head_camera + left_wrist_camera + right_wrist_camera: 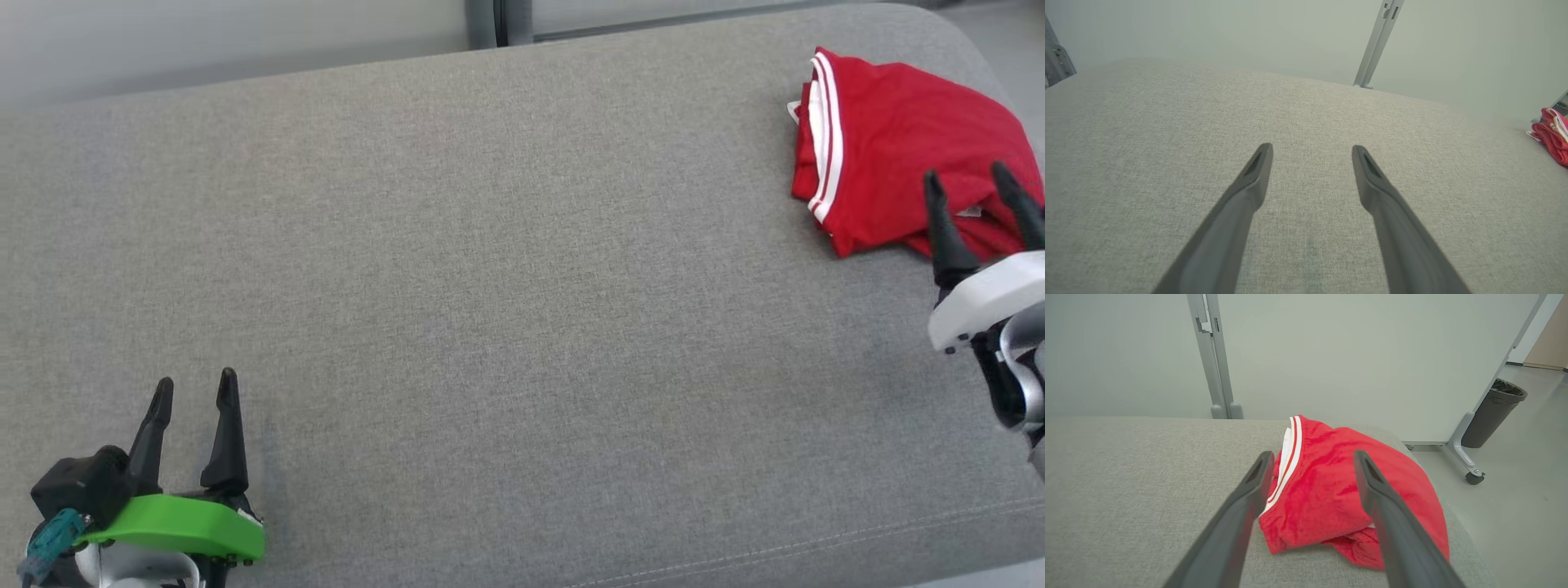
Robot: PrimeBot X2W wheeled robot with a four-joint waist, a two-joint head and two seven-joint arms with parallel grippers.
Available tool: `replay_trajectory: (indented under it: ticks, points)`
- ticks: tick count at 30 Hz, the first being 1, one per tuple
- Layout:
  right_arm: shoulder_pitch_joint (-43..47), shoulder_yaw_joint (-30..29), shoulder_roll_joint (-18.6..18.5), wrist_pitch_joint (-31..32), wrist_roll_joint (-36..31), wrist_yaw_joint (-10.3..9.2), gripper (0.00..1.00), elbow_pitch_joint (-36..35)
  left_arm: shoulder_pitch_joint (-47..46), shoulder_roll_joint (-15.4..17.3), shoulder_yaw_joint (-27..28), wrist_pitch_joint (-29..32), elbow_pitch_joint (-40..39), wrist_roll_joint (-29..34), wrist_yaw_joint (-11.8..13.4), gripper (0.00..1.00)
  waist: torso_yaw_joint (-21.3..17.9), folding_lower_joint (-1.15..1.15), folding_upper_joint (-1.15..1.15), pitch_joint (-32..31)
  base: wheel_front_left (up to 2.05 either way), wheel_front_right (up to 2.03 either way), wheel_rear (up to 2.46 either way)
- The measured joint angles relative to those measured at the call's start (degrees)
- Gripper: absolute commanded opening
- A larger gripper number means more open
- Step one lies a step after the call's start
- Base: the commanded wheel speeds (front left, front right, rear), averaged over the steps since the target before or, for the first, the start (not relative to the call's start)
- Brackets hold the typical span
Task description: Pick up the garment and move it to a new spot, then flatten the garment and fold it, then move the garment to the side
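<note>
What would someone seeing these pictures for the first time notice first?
The eye goes straight to the red garment with white stripes, lying bunched at the far right end of the plain grey cushion. Next comes the right gripper, open, its dark fingers pointing at the garment's near edge. The left gripper sits open at the lower left of the head view, far from the garment, on a bright green wrist cover.

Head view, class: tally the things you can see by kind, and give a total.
Red garment: 1
Grippers: 2, the left gripper and the right gripper
Grey cushion: 1
Total: 4
</note>
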Motion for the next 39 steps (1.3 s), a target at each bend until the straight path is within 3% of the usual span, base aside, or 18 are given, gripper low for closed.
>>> replay_trajectory:
  ticks: [14,29,30,39]
  points:
    - [10.17,0.86,5.66,0.00,-5.17,-0.44,1.00,-5.08,3.39,1.60,0.19,-0.01,3.13,2.26,1.34,1.00,1.58,0.00,0.00,-7.68,0.00,0.00,0.00]
    - [15.30,-1.43,9.49,0.00,-10.24,-0.51,1.00,-8.59,3.44,1.34,-0.91,-0.04,3.97,4.08,2.03,1.00,6.90,0.00,0.00,-10.24,0.00,0.00,0.00]
    - [15.67,-1.46,9.58,0.01,-10.39,-0.47,0.00,-8.26,3.46,1.20,-1.09,0.01,4.37,4.19,2.03,0.00,7.16,0.00,0.00,-10.31,0.00,0.00,0.00]
    - [20.05,-0.37,13.60,0.42,-9.48,-0.15,0.00,-5.38,5.30,-1.55,-1.81,0.73,8.45,3.27,2.03,0.00,7.12,0.00,0.00,-10.34,0.00,0.00,0.00]
